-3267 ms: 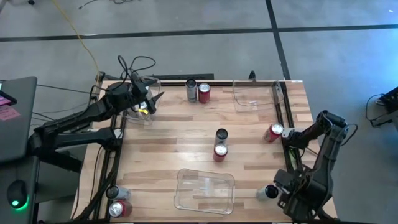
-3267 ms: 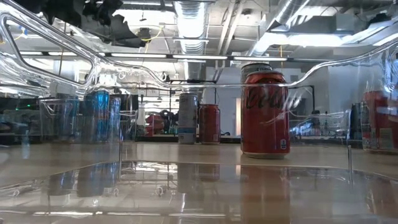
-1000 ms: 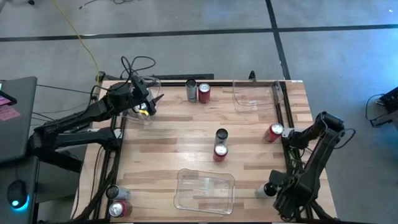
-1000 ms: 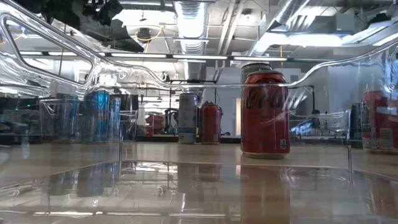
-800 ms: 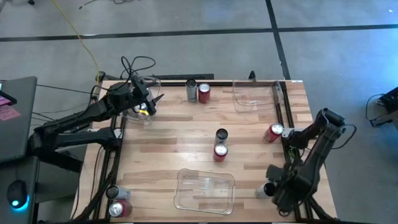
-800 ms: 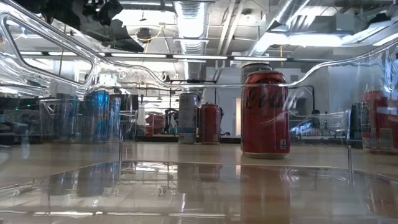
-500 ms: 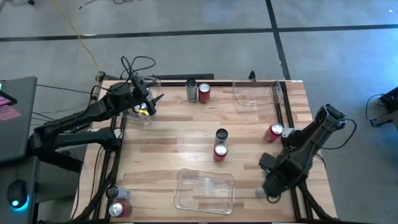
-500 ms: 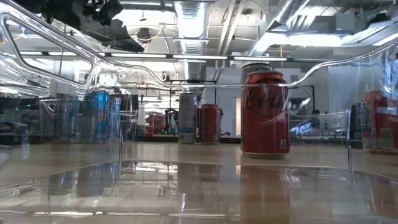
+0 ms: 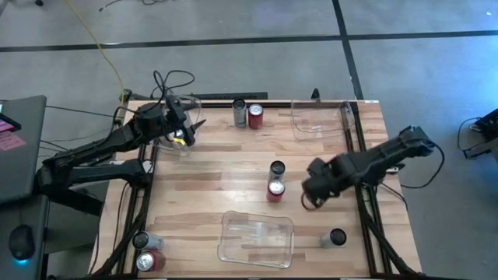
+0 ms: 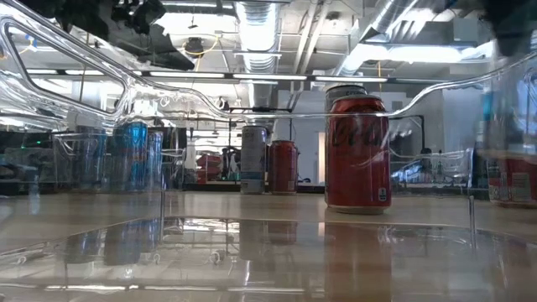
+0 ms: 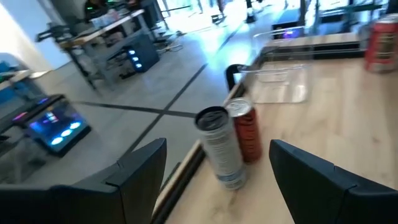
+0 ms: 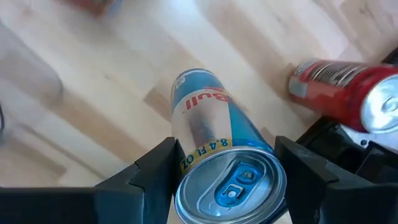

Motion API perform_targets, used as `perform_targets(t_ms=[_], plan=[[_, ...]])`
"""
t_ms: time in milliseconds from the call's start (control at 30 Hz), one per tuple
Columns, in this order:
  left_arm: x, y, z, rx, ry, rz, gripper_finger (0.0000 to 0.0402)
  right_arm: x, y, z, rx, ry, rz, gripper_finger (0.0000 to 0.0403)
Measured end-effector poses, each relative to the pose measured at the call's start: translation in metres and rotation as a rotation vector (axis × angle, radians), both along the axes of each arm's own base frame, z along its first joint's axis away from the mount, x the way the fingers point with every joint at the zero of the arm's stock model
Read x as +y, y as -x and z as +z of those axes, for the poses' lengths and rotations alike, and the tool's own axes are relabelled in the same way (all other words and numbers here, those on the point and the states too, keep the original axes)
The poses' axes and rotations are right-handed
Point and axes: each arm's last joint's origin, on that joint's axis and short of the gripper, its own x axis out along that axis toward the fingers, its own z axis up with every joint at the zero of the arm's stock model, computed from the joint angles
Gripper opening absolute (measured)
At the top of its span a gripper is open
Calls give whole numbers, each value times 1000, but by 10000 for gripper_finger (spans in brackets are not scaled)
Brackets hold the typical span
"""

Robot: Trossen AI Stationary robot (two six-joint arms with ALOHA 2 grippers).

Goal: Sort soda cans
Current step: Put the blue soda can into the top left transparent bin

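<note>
My right gripper (image 9: 313,193) hangs over the table's middle right, shut on a silver-blue can (image 12: 205,124), beside the centre pair, a dark can (image 9: 277,168) and a red can (image 9: 275,189). A red can (image 12: 336,99) stands by the right rail; the arm hides it in the high view. My left gripper (image 9: 191,127) is open over the far-left clear bin (image 9: 173,144), which holds silver-blue cans (image 10: 126,155). Its wrist view looks past the fingers at a grey can (image 11: 219,146) and a red can (image 11: 245,130) standing at the far edge. My right gripper pinches the silver-blue can between its two fingers (image 12: 155,171), one on each side of the can's upper end (image 12: 193,155) just below the rim. The fingers come from above, pointing down. The can is upright, its top toward the wrist camera and its base over the boards.
Clear bins sit at the far right (image 9: 299,128) and the near middle (image 9: 226,233). A dark-topped can (image 9: 337,237) stands near the right corner. A grey can (image 9: 142,242) and a red can (image 9: 151,260) stand at the near left corner. Black rails run along both sides.
My right arm has swung from the near right corner toward the far edge and the left. Its gripper now sits beside the centre cans, and the arm stretches over the red can by the right rail.
</note>
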Motion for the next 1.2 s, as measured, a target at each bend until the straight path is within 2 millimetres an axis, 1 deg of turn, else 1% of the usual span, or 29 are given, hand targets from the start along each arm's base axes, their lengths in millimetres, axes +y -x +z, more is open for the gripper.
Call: perform_targets(t_ms=[167,367,467,567,667,800,933,1067,1200], plan=[[0,0,1,-17,13,-17,281,-28,0,8,-32,-12,-67,240],[-1,0,0,-13,26,-15,281,-52,9,20,-98,25,-103,240],[-1,0,-2,-3,33,-15,281,-62,15,27,-149,72,-121,240],[-1,0,-3,9,38,-15,281,-73,21,36,-223,157,-145,240],[-2,0,-3,15,37,-44,281,-84,20,48,-335,248,-154,240],[-3,-1,-3,13,39,-97,281,-101,5,56,-499,292,-135,240],[-3,-1,-2,14,18,-105,281,-119,-20,56,-597,298,-78,240],[-3,-1,-2,11,24,-115,281,-138,-49,44,-627,278,1,240],[-2,-7,-7,4,98,-182,281,-158,-77,29,-663,252,84,240]])
